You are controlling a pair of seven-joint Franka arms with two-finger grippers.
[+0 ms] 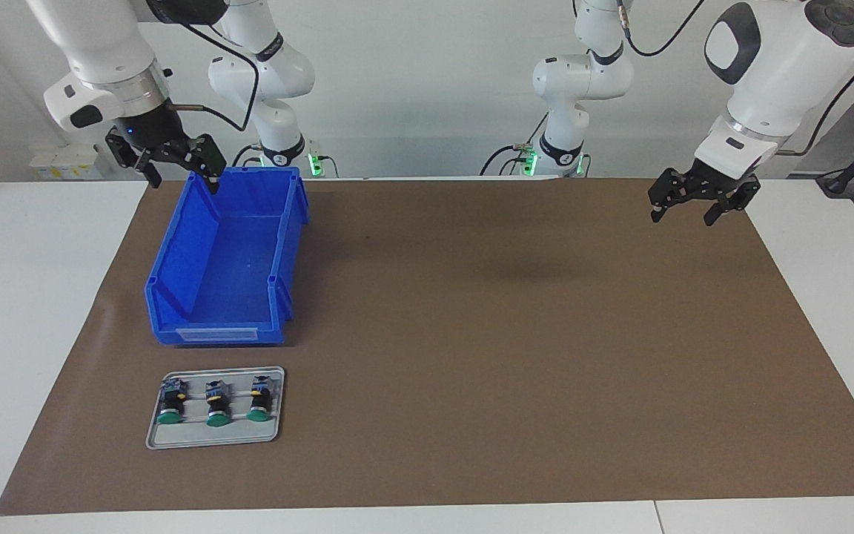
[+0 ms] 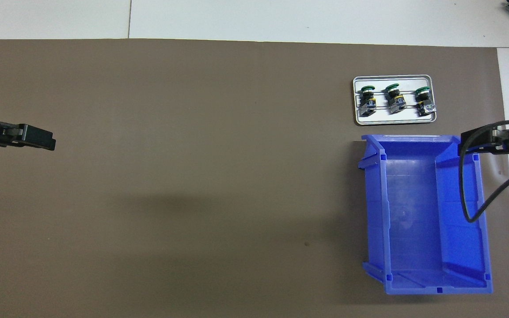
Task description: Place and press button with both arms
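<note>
Three buttons with green caps and black bodies lie side by side on a grey tray (image 1: 212,443) (image 2: 391,122): one button (image 1: 170,405) (image 2: 423,101) toward the right arm's end, a middle button (image 1: 217,405) (image 2: 393,97), and a third button (image 1: 259,399) (image 2: 368,100). My right gripper (image 1: 182,180) (image 2: 469,148) hangs open and empty in the air over the rim of the blue bin (image 1: 175,252) (image 2: 413,212). Over the brown mat (image 1: 508,334) near the left arm's end of the table, my left gripper (image 1: 683,216) (image 2: 47,140) is also open and holds nothing.
The blue bin stands empty, nearer to the robots than the tray and close to it. White table surface borders the mat at both ends. Black cables loop from both wrists, one (image 2: 464,194) over the bin.
</note>
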